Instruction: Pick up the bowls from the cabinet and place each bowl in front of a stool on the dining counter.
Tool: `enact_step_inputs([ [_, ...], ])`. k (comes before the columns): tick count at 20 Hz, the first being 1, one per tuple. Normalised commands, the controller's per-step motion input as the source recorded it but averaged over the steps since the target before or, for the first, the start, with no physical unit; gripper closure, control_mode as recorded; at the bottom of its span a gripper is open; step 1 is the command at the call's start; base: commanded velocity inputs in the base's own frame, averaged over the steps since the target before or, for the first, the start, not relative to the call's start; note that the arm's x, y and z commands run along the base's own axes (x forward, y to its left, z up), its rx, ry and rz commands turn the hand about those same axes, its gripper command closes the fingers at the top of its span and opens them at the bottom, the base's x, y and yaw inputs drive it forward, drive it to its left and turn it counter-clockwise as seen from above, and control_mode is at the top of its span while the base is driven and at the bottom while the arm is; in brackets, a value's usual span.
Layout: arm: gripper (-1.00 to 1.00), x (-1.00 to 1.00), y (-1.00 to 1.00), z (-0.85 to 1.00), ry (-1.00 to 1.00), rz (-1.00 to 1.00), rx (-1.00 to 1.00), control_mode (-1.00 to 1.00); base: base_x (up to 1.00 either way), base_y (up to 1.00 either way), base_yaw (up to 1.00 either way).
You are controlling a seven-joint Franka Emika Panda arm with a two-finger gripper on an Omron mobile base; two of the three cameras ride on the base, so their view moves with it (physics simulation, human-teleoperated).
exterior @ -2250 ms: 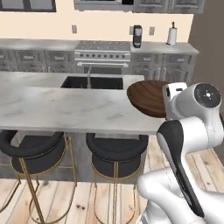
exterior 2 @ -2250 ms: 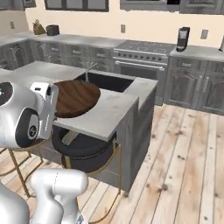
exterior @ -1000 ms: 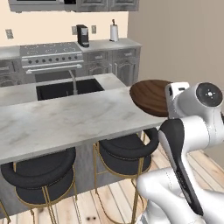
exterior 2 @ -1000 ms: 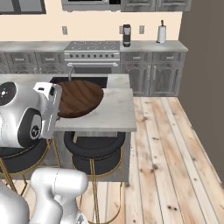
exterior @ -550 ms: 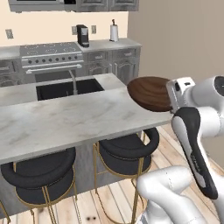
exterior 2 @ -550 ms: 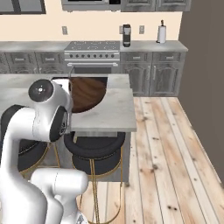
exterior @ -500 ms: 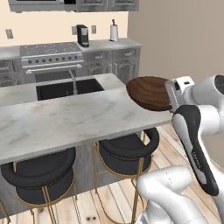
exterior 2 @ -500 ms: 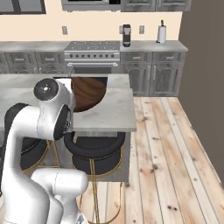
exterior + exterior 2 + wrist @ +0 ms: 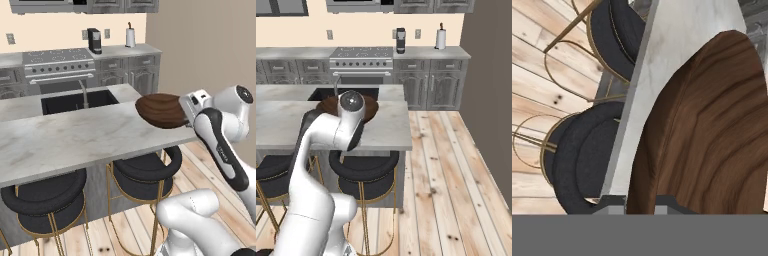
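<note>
The dark brown wooden bowl [image 9: 161,110] hangs a little above the right end of the dining counter [image 9: 75,136], level and upright. My gripper [image 9: 186,112] is shut on its right rim. In the hand view the bowl [image 9: 712,140] fills the right side, its rim clamped between my gripper [image 9: 639,205] fingertips [image 9: 610,202], with the marble counter [image 9: 662,60] beneath it. From the right base view my arm covers most of the bowl [image 9: 372,108]. The cabinet is out of view.
Two black stools with gold legs [image 9: 145,172] [image 9: 45,200] stand under the counter's near edge. A sink with a faucet [image 9: 80,100] is set in the counter's far side. A stove [image 9: 55,60], a coffee machine [image 9: 93,40] and a paper-towel roll [image 9: 130,36] line the back wall. Wooden floor [image 9: 456,175] lies to the right.
The base turned toward the counter's right end, then stood still. In the last second my arm reached forward and carried the bowl left, over the counter's end.
</note>
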Motion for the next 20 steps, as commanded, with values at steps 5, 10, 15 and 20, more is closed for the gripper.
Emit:
enact_step_inputs([
  [5, 1.00, 0.65, 0.00, -0.47, 0.08, 0.06, -0.01, -1.00, 0.00, 0.00, 0.00],
  [10, 1.00, 0.66, 0.03, -0.34, 0.15, 0.00, -0.06, -1.00, 0.00, 0.00, 0.00],
  [15, 1.00, 0.63, 0.12, -0.27, 0.13, 0.00, -0.05, -1.00, 0.00, 0.00, 0.00],
  [20, 1.00, 0.59, 0.00, -0.28, 0.01, 0.00, 0.00, -1.00, 0.00, 0.00, 0.00],
])
